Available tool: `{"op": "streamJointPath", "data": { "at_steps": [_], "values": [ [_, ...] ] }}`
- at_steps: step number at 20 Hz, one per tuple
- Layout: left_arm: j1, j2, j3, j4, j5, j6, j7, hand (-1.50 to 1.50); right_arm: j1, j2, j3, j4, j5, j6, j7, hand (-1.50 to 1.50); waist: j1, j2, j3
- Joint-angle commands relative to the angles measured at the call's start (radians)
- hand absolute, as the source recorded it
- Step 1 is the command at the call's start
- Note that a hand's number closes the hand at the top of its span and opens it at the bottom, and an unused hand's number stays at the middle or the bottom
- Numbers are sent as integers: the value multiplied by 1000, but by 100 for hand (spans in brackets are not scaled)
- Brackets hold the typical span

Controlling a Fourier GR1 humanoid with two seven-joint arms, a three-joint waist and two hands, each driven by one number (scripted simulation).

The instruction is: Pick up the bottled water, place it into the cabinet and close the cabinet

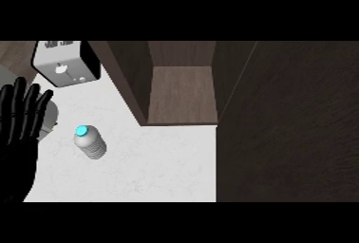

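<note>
A clear water bottle [90, 143] with a light blue cap stands upright on the white counter [154, 166], left of the middle. The wooden cabinet [181, 95] is at the back, open, with a bare shelf inside. Its dark door [288, 123] swings out to the right and fills that side of the view. My left hand [20, 123] shows at the left edge, open with fingers straight up, a little left of the bottle and not touching it. My right hand does not show.
A white toaster [67, 63] stands at the back left of the counter. A grey round object [49, 118] lies partly hidden behind my left hand. The open door covers the counter's right side.
</note>
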Motion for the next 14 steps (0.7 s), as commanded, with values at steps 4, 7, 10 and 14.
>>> {"op": "streamJointPath", "data": {
  "at_steps": [4,7,10,14],
  "values": [
    [-176,98,109,139,59,-72,58,-150,131,6,3,-94,-38,56,-54,-150,10,20,15],
    [-132,54,108,224,167,-88,115,-150,122,15,153,-93,-164,168,47,-150,18,26,14],
    [-172,77,135,191,195,-63,233,-150,229,-21,144,-206,-239,222,77,-150,8,17,15],
    [-103,93,132,43,238,-78,321,-150,395,-27,158,-323,-273,260,55,-150,16,15,15]
  ]
}}
